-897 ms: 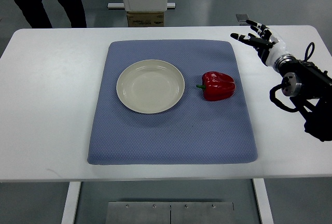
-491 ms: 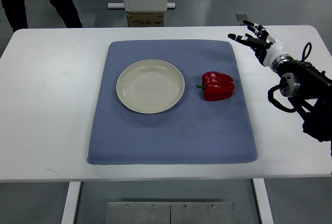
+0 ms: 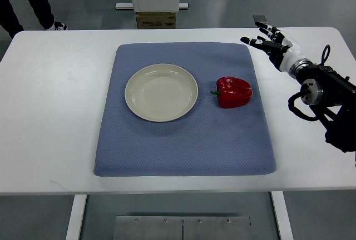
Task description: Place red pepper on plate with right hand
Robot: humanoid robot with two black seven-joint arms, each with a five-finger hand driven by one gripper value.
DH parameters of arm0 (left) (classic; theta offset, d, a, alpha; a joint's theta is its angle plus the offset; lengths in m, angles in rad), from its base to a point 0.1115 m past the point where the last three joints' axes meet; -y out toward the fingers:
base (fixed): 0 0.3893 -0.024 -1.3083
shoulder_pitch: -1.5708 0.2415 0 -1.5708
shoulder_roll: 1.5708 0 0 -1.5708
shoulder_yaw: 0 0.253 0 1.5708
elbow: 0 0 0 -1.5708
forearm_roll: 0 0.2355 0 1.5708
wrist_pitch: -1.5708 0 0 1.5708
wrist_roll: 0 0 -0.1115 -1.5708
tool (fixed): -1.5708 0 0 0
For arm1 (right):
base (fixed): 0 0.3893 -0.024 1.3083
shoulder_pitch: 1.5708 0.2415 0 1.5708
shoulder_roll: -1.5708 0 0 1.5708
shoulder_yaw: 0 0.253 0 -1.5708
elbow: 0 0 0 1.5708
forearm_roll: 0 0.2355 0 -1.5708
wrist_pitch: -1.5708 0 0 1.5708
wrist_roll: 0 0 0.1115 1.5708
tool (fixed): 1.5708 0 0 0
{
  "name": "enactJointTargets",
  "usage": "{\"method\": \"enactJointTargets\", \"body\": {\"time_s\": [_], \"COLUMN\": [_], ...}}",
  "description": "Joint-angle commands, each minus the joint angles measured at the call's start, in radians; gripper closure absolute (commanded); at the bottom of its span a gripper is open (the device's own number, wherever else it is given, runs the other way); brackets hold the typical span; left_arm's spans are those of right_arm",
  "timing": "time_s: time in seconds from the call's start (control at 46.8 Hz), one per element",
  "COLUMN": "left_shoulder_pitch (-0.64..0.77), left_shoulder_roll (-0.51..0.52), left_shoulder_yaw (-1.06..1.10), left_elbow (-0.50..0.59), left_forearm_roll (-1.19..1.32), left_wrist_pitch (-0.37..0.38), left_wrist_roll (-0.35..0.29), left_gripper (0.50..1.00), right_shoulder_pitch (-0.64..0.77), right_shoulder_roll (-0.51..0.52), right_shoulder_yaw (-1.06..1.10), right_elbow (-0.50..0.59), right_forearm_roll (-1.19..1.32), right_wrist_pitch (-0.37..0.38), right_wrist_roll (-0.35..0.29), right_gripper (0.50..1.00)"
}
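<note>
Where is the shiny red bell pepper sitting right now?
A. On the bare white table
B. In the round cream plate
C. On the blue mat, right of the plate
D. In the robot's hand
C: the shiny red bell pepper lies on the blue mat, beside the empty round cream plate.

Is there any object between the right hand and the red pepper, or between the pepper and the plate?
Nothing visible. Only bare blue mat lies between the open right hand and the red pepper, and between the pepper and the empty plate.
</note>
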Motion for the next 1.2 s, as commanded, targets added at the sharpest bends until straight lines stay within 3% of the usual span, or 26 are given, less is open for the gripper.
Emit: {"method": "enactJointTargets", "body": {"time_s": [0.0, 0.256, 0.897, 1.175], "left_shoulder_pitch": [0.000, 0.000, 0.000, 0.000], "left_shoulder_roll": [0.000, 0.000, 0.000, 0.000], "left_shoulder_yaw": [0.000, 0.000, 0.000, 0.000], "left_elbow": [0.000, 0.000, 0.000, 0.000], "left_forearm_roll": [0.000, 0.000, 0.000, 0.000], "left_wrist_pitch": [0.000, 0.000, 0.000, 0.000], "left_wrist_roll": [0.000, 0.000, 0.000, 0.000], "left_gripper": [0.500, 0.500, 0.500, 0.500], "right_shoulder_pitch": [0.002, 0.007, 0.002, 0.001], "right_shoulder_roll": [0.001, 0.001, 0.004, -0.001], "right_shoulder_yaw": [0.001, 0.004, 0.046, 0.069], "right_elbow": [0.001, 0.002, -0.005, -0.002], "right_forearm_roll": [0.000, 0.000, 0.071, 0.085], "right_wrist_pitch": [0.001, 0.001, -0.011, 0.026], "right_wrist_roll": [0.000, 0.031, 0.037, 0.036], "right_gripper": [0.500, 0.500, 0.500, 0.500]}}
